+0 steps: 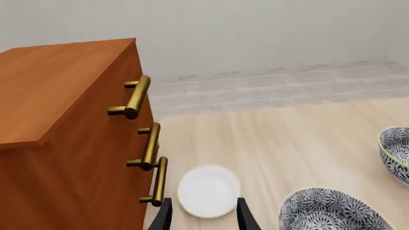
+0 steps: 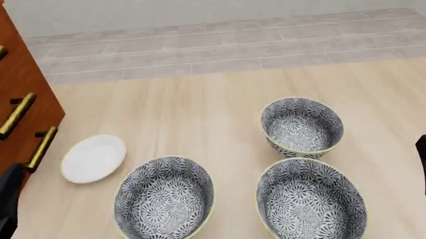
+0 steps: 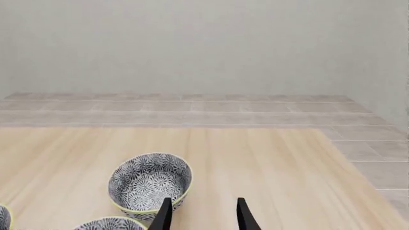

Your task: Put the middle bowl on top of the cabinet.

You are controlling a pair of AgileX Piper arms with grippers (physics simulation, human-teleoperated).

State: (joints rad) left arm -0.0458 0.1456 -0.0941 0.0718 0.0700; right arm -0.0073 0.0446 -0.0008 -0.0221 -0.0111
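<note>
Nearest to us, the left gripper [image 1: 203, 215] and the right gripper [image 3: 203, 213] hang low at either side. Both sets of fingers are spread apart with nothing between them.

Just ahead sit 2 of the 3 patterned bowls. They form a triangle, not a row, so we're judging here: we take the near right one as the middle bowl [image 2: 311, 203], standing upright on the counter [image 2: 219, 102] close to the right gripper. The left bowl [image 2: 162, 200] is just beside it, apart, with the white saucer [image 2: 93, 157] beyond that. Further out is the far bowl [image 2: 302, 126], close to ours, though we can't tell whether they touch.

It looks like glazed ceramic: rigid, smooth, likely slippery and fairly weighty. We'd pinch the thin rim on its open side, 1 finger inside the wall and 1 outside, and keep it level.

Farthest left stands the cabinet [image 2: 2, 107], its flat top well above the bowls and well apart from ours.
</note>
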